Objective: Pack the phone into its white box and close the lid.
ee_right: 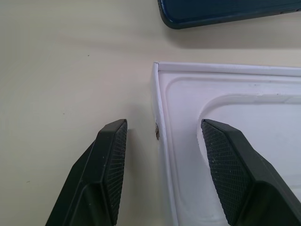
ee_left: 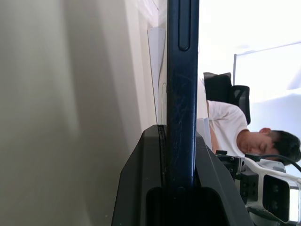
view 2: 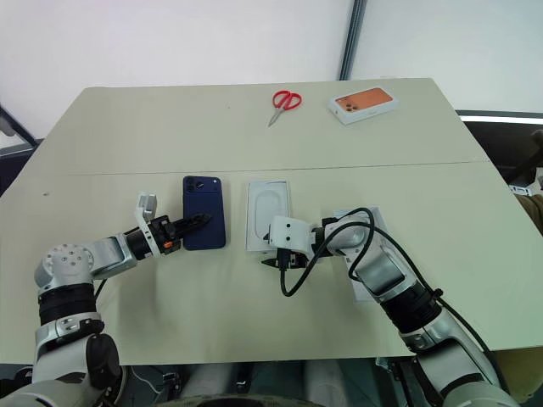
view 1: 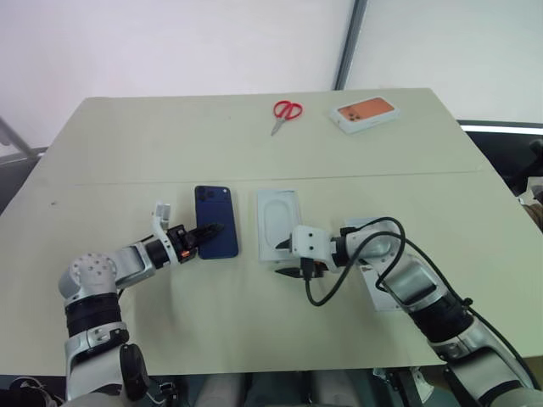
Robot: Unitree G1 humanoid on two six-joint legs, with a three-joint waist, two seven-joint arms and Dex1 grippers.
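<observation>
The dark navy phone point(view 1: 215, 219) is held left of centre, a little above the table, camera bump at its far corner. My left gripper point(view 1: 206, 231) is shut on the phone's near left edge; the left wrist view shows the phone point(ee_left: 182, 70) edge-on between the fingers point(ee_left: 141, 179). Just to its right sits the white box point(view 1: 277, 224), a shallow tray with a thin raised rim and a white oval-outlined inside. My right gripper point(ee_right: 162, 136) is open and straddles the tray's near corner rim point(ee_right: 160, 141), one finger outside and one over the inside. The lid point(view 1: 377, 298) lies mostly hidden under my right forearm.
Red scissors point(view 1: 287, 111) and a box with an orange top point(view 1: 366, 114) lie at the table's far side. A black cable point(view 1: 335, 284) loops off my right wrist. A person point(ee_left: 254, 136) sits beyond the table in the left wrist view.
</observation>
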